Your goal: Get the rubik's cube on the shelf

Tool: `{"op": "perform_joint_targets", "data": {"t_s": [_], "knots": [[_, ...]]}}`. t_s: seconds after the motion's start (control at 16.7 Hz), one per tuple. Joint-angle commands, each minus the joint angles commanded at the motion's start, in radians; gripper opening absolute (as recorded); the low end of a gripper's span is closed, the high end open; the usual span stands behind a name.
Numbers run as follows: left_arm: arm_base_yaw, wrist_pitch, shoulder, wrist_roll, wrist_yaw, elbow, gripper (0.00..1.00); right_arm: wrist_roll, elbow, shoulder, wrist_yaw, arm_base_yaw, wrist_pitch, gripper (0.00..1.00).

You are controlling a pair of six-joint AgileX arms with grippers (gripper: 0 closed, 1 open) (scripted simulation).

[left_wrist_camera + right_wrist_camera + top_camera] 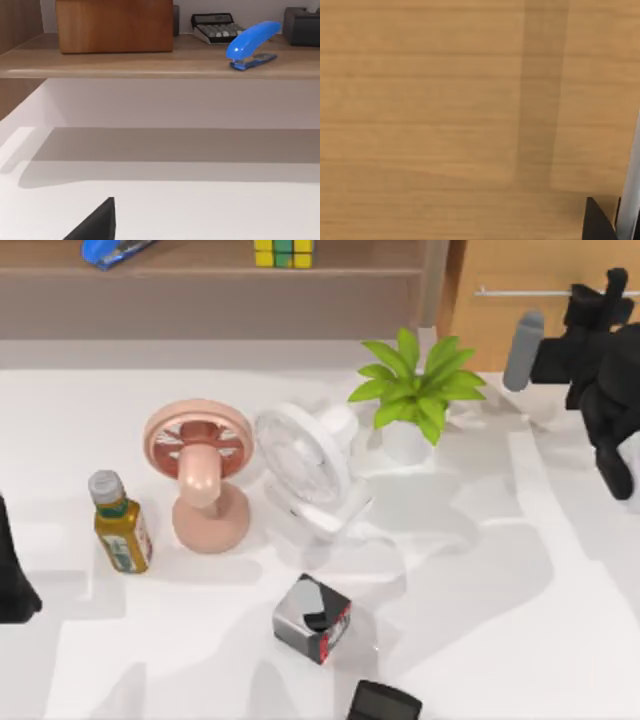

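The rubik's cube [283,252], with yellow, green and blue squares, rests on the brown wooden shelf [200,275] at the far edge of the table, partly cut off by the top view's edge. My right gripper [598,302] hovers at the far right, in front of the orange-tan cabinet [520,270] and well to the right of the cube. In the right wrist view the cabinet's wood [445,120] is very close, with its metal handle [632,190] at the side. My left arm [12,580] stays parked at the table's left edge.
A blue stapler [252,42], a calculator [215,26] and a wooden box [115,25] also sit on the shelf. On the table stand a pink fan [200,475], a white fan [305,470], a potted plant [415,400], a bottle [120,525] and a grey-black-red box [312,618].
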Motion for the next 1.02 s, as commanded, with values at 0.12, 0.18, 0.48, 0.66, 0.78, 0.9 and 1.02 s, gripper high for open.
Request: {"op": "perform_joint_targets", "data": {"t_s": [0.12, 0.18, 0.48, 0.66, 0.78, 0.9, 1.02], "knots": [[0.000, 0.000, 0.000, 0.000, 0.000, 0.000, 1.00, 0.000, 0.000, 0.000, 0.000, 0.000, 0.000, 0.30], [0.000, 0.000, 0.000, 0.000, 0.000, 0.000, 1.00, 0.000, 0.000, 0.000, 0.000, 0.000, 0.000, 0.38], [0.000, 0.000, 0.000, 0.000, 0.000, 0.000, 1.00, 0.000, 0.000, 0.000, 0.000, 0.000, 0.000, 0.75], [0.000, 0.000, 0.000, 0.000, 0.000, 0.000, 1.00, 0.000, 0.000, 0.000, 0.000, 0.000, 0.000, 0.98], [0.000, 0.000, 0.000, 0.000, 0.000, 0.000, 1.00, 0.000, 0.000, 0.000, 0.000, 0.000, 0.000, 1.00], [0.000, 0.000, 0.000, 0.000, 0.000, 0.000, 1.00, 0.000, 0.000, 0.000, 0.000, 0.000, 0.000, 1.00], [0.000, 0.000, 0.000, 0.000, 0.000, 0.000, 1.00, 0.000, 0.000, 0.000, 0.000, 0.000, 0.000, 1.00]]}}
